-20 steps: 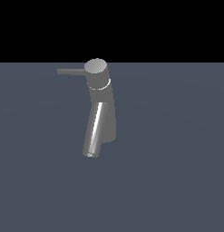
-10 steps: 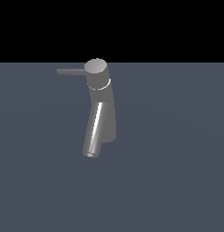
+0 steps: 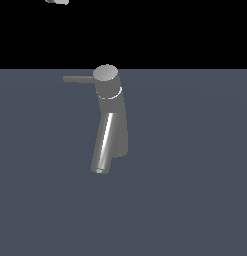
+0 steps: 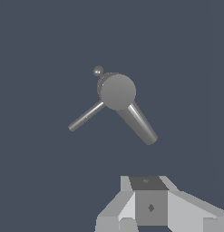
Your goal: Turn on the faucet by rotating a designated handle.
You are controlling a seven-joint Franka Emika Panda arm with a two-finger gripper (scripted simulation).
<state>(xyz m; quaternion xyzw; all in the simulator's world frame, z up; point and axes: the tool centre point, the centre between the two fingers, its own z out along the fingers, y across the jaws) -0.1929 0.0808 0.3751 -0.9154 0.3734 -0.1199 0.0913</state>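
Observation:
The grey metallic faucet stands upright in the middle of the exterior view, and its shiny spout slants down toward the camera. The handle, a thin dark rod, sticks out of the round cap toward the exterior view's left. Only a small grey tip of my gripper shows at the top edge, high above and apart from the handle. In the wrist view the faucet cap, handle and spout are seen from above. My gripper shows no gap between its fingers and holds nothing.
The faucet stands on a flat blue-grey floor. A small grey ball shows beside the cap in the wrist view.
A grey tip of my gripper has come into the exterior view at the top edge. The faucet and its handle have not moved.

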